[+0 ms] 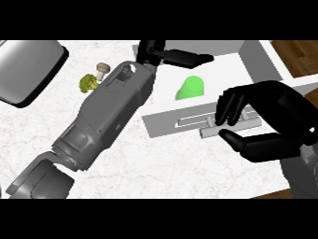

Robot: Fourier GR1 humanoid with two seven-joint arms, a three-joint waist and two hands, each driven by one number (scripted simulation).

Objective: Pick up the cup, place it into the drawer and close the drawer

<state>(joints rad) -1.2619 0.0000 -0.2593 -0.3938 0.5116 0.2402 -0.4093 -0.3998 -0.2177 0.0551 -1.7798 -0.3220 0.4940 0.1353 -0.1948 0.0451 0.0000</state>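
Nearest, the right robot hand (271, 122) curls its fingers at the handle (223, 125) of the open drawer (189, 122), seemingly gripping it, the green cup (191, 87) already lies inside, and beyond, the left robot hand (171, 56) hangs half-open, so only closing is left.

Green cup (191, 87) on its side inside the open white drawer (258, 58)
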